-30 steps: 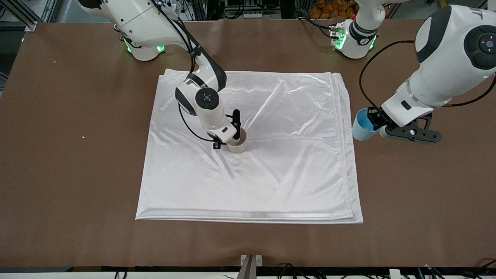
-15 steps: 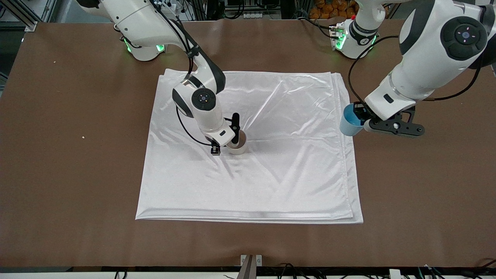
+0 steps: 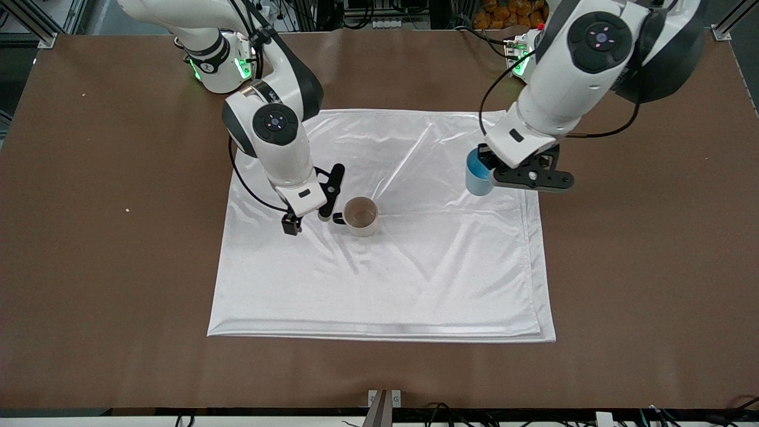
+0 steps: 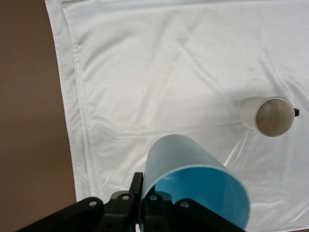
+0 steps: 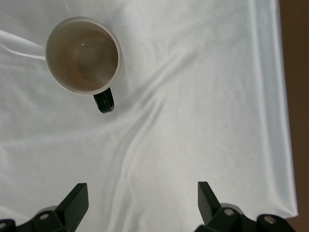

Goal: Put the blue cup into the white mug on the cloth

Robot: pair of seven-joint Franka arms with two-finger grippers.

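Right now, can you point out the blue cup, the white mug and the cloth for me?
blue cup (image 3: 476, 174): front view, on its outer side wall.
white mug (image 3: 360, 216): front view, on its open inside.
cloth (image 3: 415, 279): front view, on a bare wrinkled stretch.

You have two glossy white arms with dark grey joint caps carrying small lit dots, black cables looped alongside, and green lights at both bases. Each matte black two-finger gripper shows small silver screws.

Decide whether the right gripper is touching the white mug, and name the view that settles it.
Apart. In the right wrist view, the right gripper has open fingers, with bare cloth between them and the white mug.
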